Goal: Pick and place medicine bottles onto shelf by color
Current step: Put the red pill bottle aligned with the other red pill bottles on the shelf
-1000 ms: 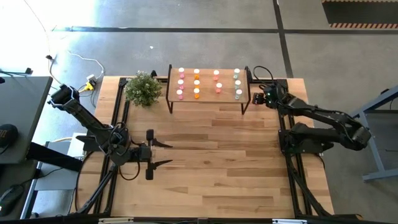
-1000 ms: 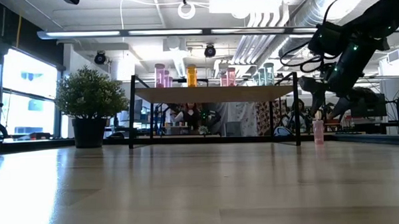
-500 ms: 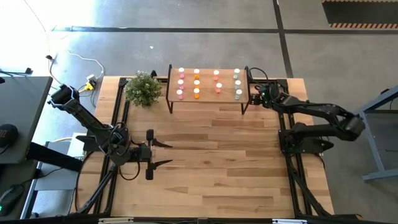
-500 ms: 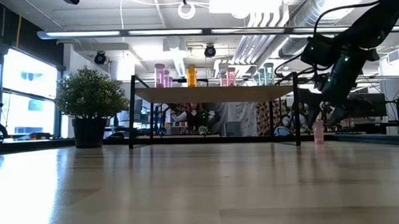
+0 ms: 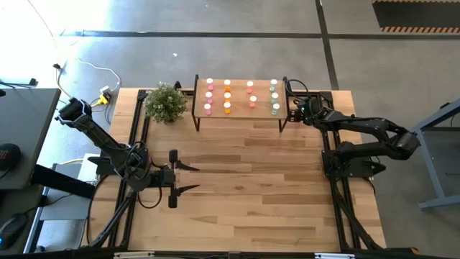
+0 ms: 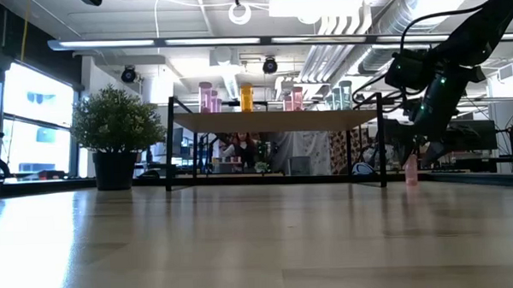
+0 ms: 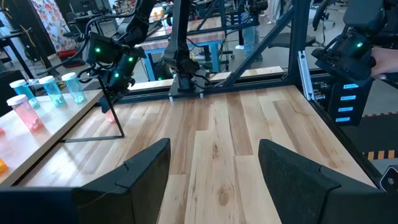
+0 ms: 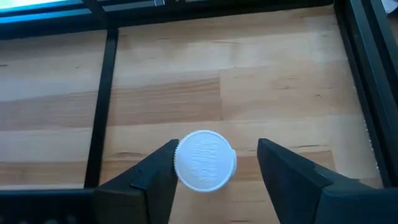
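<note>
The shelf (image 5: 241, 98) stands at the table's far edge and carries columns of pink, orange, red-pink and pale green bottles (image 5: 227, 97). One pink bottle with a white cap (image 8: 205, 160) stands on the table just right of the shelf, (image 6: 409, 169) in the low view. My right gripper (image 5: 298, 112) hangs over it, pointing down and open, with one finger on either side of the cap; one finger is very close to the cap's edge. My left gripper (image 5: 188, 178) waits open above the table's left half.
A potted plant (image 5: 166, 103) stands left of the shelf. The shelf's black right leg (image 8: 102, 112) is close beside the bottle and my right gripper. Black frame rails (image 5: 334, 187) run along the table's left and right sides. Bare planks (image 5: 251, 187) lie between the arms.
My right gripper has come down over the pink bottle standing on the table. The bottle has stayed in place.
</note>
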Robot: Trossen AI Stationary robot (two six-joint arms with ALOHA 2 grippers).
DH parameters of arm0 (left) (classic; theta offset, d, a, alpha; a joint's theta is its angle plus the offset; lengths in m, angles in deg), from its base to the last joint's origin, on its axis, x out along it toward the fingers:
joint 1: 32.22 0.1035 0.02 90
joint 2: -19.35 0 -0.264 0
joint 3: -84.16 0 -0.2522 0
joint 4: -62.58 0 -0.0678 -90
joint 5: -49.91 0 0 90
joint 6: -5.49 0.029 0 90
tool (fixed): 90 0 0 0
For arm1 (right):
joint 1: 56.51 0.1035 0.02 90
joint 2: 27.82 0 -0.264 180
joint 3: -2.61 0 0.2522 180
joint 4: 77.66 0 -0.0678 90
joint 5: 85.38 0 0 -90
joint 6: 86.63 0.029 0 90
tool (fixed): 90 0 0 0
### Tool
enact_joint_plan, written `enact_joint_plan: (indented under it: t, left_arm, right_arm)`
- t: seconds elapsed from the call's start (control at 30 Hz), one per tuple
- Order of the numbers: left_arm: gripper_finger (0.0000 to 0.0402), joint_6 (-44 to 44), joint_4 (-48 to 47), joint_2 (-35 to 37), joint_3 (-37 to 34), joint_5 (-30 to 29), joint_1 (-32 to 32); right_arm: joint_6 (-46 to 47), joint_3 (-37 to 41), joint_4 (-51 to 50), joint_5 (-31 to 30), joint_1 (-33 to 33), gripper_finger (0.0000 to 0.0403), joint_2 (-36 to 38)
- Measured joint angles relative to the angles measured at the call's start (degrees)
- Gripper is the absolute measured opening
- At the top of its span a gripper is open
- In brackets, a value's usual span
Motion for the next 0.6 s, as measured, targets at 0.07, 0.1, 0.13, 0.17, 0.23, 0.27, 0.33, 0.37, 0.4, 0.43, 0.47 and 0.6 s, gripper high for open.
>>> enact_joint_plan:
  t: [0.07, 0.1, 0.13, 0.17, 0.23, 0.27, 0.33, 0.37, 0.4, 0.43, 0.47, 0.6]
  left_arm:
    - [0.0234, 0.08, 0.0, 0.0, -0.01, 0.0, 0.0]
    - [0.0234, 0.09, 0.0, 0.0, -0.02, 0.0, 0.0]
    - [0.0234, 0.09, 0.01, 0.0, -0.02, 0.0, 0.01]
    - [0.0234, 0.07, 0.02, 0.0, -0.02, 0.0, 0.02]
    - [0.0234, 0.07, 0.02, 0.0, 0.0, -0.02, 0.02]
    - [0.0234, 0.07, 0.02, 0.0, 0.0, 0.0, 0.02]
    - [0.0234, 0.14, 0.02, 0.0, 0.0, 0.0, 0.02]
    - [0.0234, 0.15, 0.02, 0.0, -0.01, 0.0, 0.02]
    - [0.0234, 0.13, 0.02, 0.0, 0.0, 0.0, 0.02]
    - [0.0234, 0.13, 0.02, 0.0, -0.01, 0.0, 0.01]
    - [0.0234, 0.13, 0.02, 0.0, -0.02, 0.0, 0.02]
    - [0.0234, 0.02, 0.04, 0.0, -0.01, 0.0, 0.02]
  right_arm:
    - [0.0, 0.0, 0.31, 0.0, 0.0, 0.0193, 0.0]
    - [0.0, 0.0, 0.35, 0.0, 0.0, 0.0184, 0.0]
    - [0.0, 0.0, 0.36, 0.0, 0.0, 0.0176, 0.0]
    - [0.0, 0.0, 0.36, 0.0, 0.0, 0.0168, 0.0]
    - [-0.43, 0.0, 0.38, 0.02, 0.0, 0.0154, 0.0]
    - [-0.44, 0.0, 0.38, 0.02, 0.0, 0.0148, 0.0]
    - [-0.44, 0.0, 0.38, 0.01, -0.01, 0.0139, 0.0]
    - [-0.51, 0.0, 0.38, 0.02, 0.0, 0.0136, 0.0]
    - [-0.81, 0.0, 0.38, 0.02, 0.0, 0.0133, 0.0]
    - [-0.86, 0.0, 0.38, 0.02, 0.0, 0.0131, 0.0]
    - [-0.87, 0.0, 0.38, 0.04, 0.0, 0.013, 0.0]
    - [-0.89, 0.0, 0.38, 0.04, -0.02, 0.0128, 0.0]
